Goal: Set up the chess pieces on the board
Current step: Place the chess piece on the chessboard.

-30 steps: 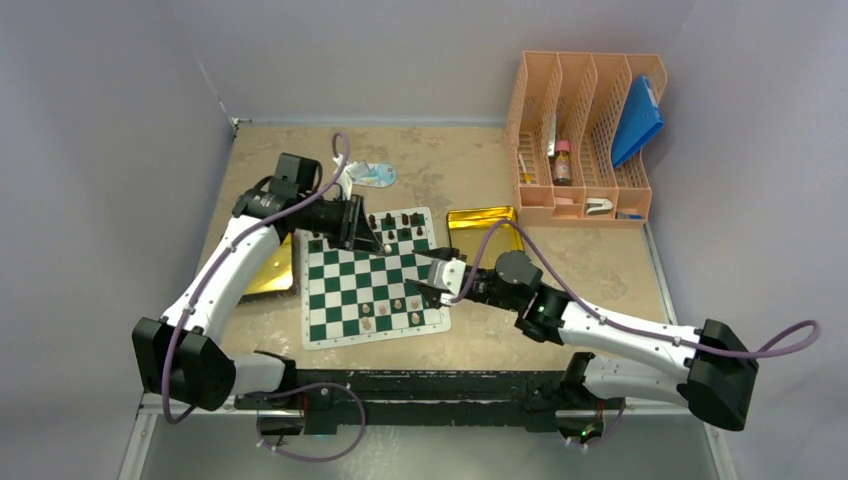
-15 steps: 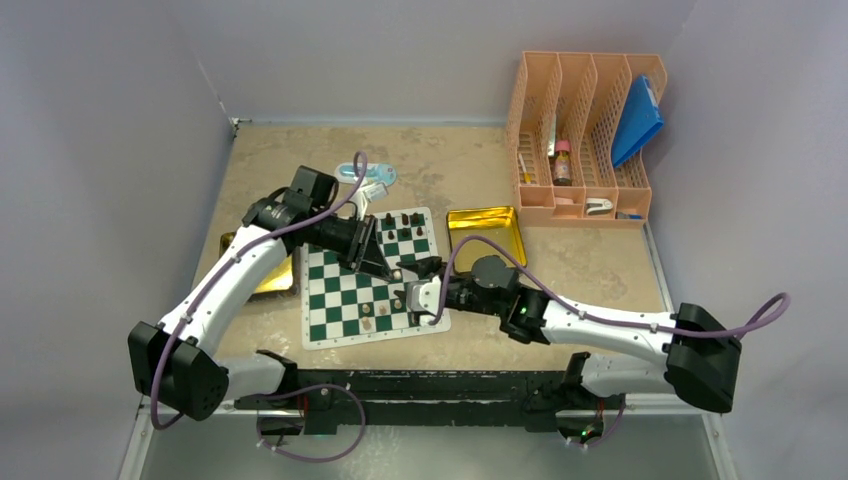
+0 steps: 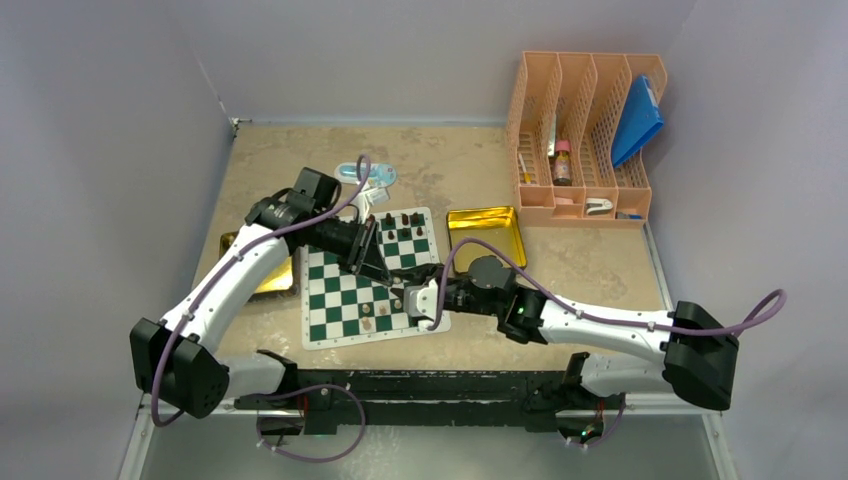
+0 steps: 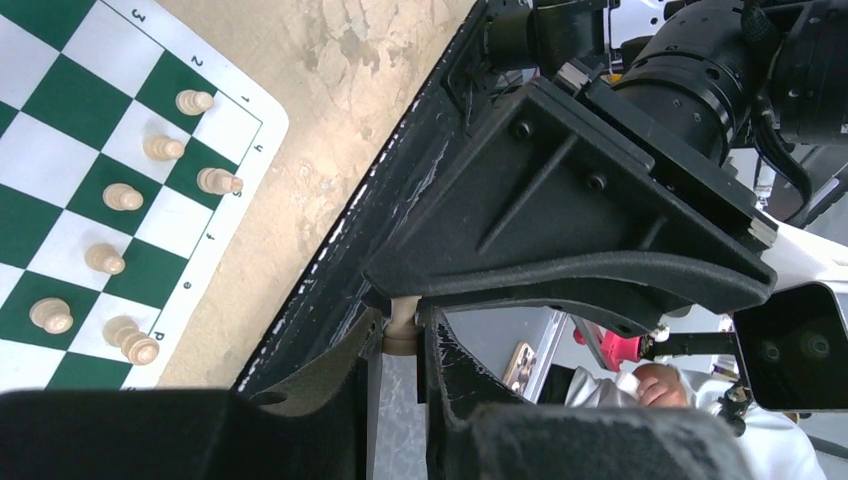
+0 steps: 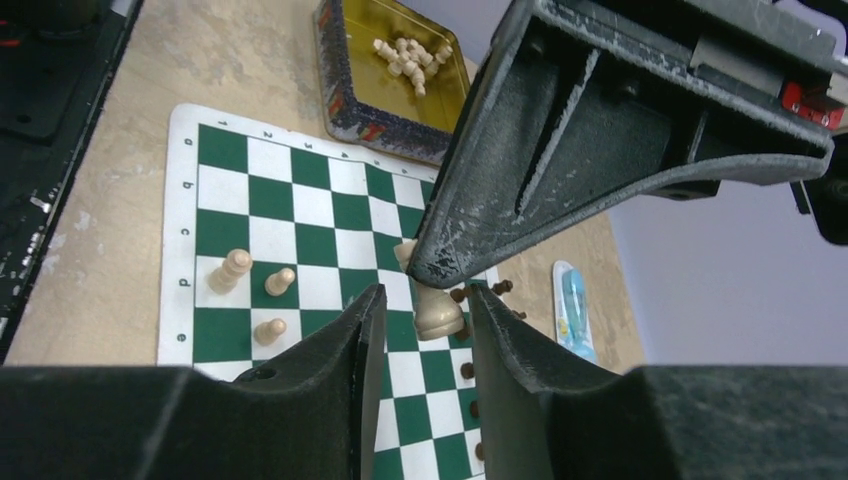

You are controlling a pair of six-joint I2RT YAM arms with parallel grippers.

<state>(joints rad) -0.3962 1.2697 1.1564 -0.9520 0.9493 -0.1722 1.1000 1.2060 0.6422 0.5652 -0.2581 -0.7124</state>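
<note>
The green-and-white board (image 3: pixel 335 300) lies in the middle of the table. Dark pieces (image 3: pixel 400 220) stand along its far edge and cream pieces (image 3: pixel 385 312) near its front edge. My left gripper (image 3: pixel 385 272) hovers over the board, shut on a cream piece (image 4: pixel 402 330). My right gripper (image 3: pixel 415 300) faces it, open. In the right wrist view the open right gripper (image 5: pixel 425 300) has its fingers on either side of that cream piece (image 5: pixel 437 312), with a gap on each side. In the left wrist view the left gripper (image 4: pixel 400 325) is closed on the piece's stem.
An empty gold tray (image 3: pixel 485 232) sits right of the board. Another gold tray (image 3: pixel 270 275) lies on the left under my left arm. An orange organiser (image 3: pixel 585 140) stands at the back right. A blue packet (image 3: pixel 365 175) lies behind the board.
My left gripper has moved from the board's far half to its middle. My right gripper has moved left to meet it. Both have barely moved in the last half second.
</note>
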